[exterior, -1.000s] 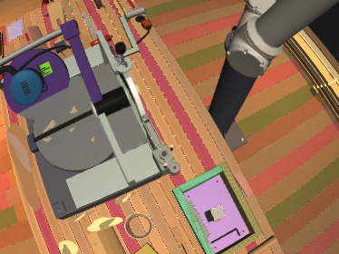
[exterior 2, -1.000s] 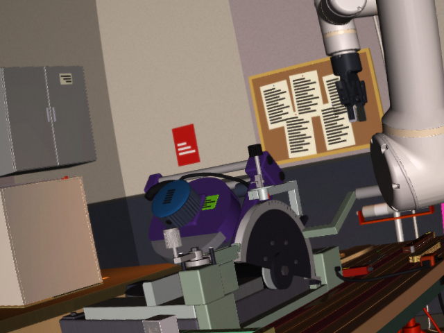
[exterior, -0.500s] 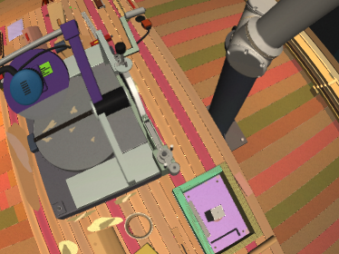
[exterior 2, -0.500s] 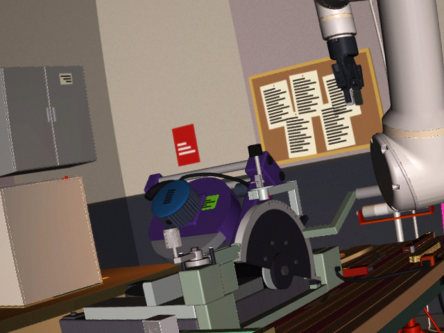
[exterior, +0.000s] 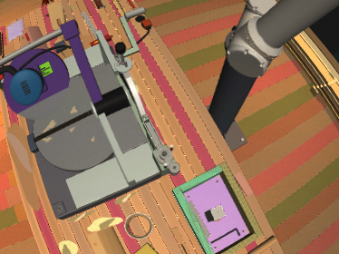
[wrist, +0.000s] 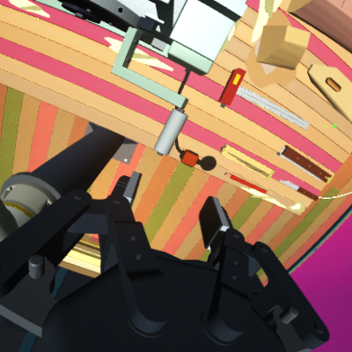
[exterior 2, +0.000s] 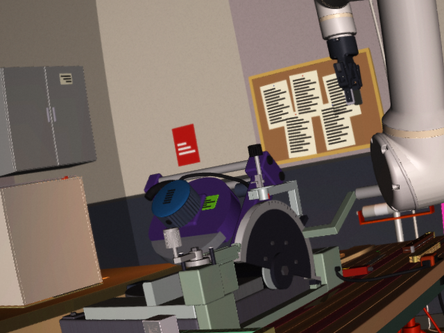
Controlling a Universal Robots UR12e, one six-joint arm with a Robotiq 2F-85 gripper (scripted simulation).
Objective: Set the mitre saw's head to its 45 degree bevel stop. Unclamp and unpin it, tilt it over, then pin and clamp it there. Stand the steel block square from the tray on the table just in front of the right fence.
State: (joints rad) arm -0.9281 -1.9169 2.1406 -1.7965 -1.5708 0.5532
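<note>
The mitre saw's purple head [exterior 2: 193, 211] [exterior: 34, 79] stands upright, the black blade guard [exterior 2: 276, 243] standing behind the fence. A black-knobbed pin [exterior 2: 255, 150] [exterior: 120, 47] sticks up at the bevel scale. The steel block square [exterior: 216, 213] lies in the green-rimmed tray [exterior: 217, 215] with a lilac floor, near the saw's front right corner. My gripper [exterior 2: 353, 95] [wrist: 174, 207] hangs high above the bench beside the arm's column, open and empty.
The arm's dark column and base [exterior: 233, 100] stand right of the saw. A red hand saw [wrist: 259, 103], chisels and a red plug [wrist: 190, 157] lie on the bench behind the saw. Wood offcuts and a ring [exterior: 138, 225] lie near its front.
</note>
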